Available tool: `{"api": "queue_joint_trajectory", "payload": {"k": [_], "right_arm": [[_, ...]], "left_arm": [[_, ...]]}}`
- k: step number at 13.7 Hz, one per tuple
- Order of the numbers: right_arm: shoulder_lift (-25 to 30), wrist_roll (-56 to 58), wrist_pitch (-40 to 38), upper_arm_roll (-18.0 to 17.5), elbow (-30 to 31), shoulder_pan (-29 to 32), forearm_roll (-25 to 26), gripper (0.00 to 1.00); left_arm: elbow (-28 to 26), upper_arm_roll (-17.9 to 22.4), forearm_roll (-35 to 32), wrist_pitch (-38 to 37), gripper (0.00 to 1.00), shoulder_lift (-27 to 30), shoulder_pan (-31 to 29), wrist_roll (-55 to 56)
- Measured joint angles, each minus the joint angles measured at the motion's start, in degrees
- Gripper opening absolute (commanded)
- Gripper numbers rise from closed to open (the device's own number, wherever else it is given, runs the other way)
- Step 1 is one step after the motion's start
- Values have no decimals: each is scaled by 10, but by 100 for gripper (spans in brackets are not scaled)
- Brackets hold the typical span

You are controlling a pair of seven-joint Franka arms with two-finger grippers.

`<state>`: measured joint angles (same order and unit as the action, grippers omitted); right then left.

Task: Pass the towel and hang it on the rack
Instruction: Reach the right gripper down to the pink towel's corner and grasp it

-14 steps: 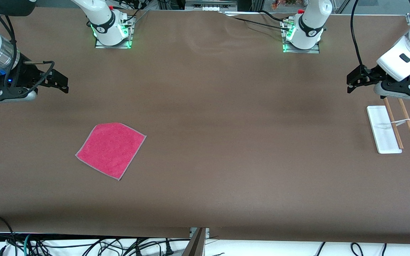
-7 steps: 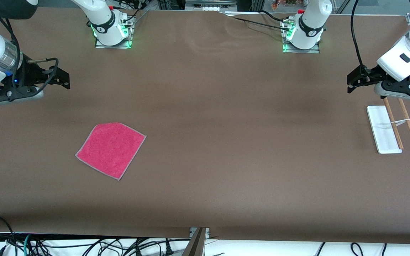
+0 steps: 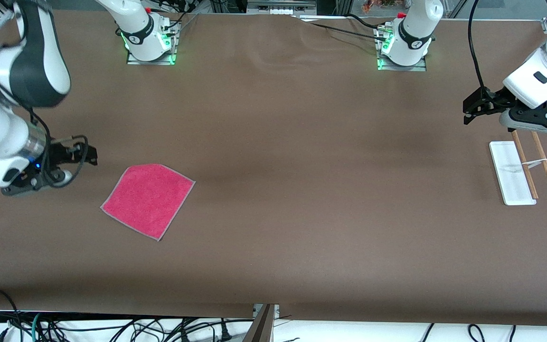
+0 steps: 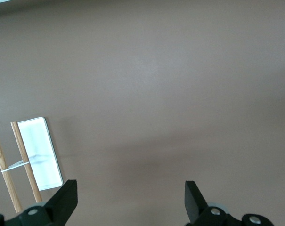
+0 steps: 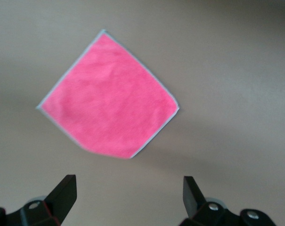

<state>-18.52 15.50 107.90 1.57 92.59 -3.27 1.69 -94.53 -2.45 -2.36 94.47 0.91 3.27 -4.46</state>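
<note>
1 towel (image 3: 147, 200): judged light, soft and limp; it would sag and fold once lifted, so a pinch at 1 corner or along an edge seems the best hold.
Towel look: pink-red terry square with a thin grey stitched border, lying flat and turned like a diamond.
Towel place: on the table (image 3: 302, 190) toward the right arm's end, well apart from the rack.
Right gripper (image 3: 90, 156): just beside the towel's corner, high over the table; jaws apart, nothing between them.
Rack (image 3: 523, 168): white flat base, 2 thin brown rods joined by a white crosspiece, at the left arm's end; nothing hangs on it.
Left gripper (image 3: 468, 110): waits over the table near the rack; jaws apart, holding nothing.
</note>
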Motion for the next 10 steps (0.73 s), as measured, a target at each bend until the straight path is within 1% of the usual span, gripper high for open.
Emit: {"api": "queue_joint_trajectory", "payload": {"k": [2,5,7,10], "right_arm": [[-41,27,67,0,15,14,0,100],[-78,37,179,0,61,26,0,98],[-100,42,224,0,82,34,-1,97],[-133,61,272,0,87,48,-6,95]], "left_arm": [[0,0,0,0,100,0,0,0],[0,0,0,0,100,0,0,0],[0,0,0,0,100,0,0,0],[0,0,0,0,100,0,0,0]]}}
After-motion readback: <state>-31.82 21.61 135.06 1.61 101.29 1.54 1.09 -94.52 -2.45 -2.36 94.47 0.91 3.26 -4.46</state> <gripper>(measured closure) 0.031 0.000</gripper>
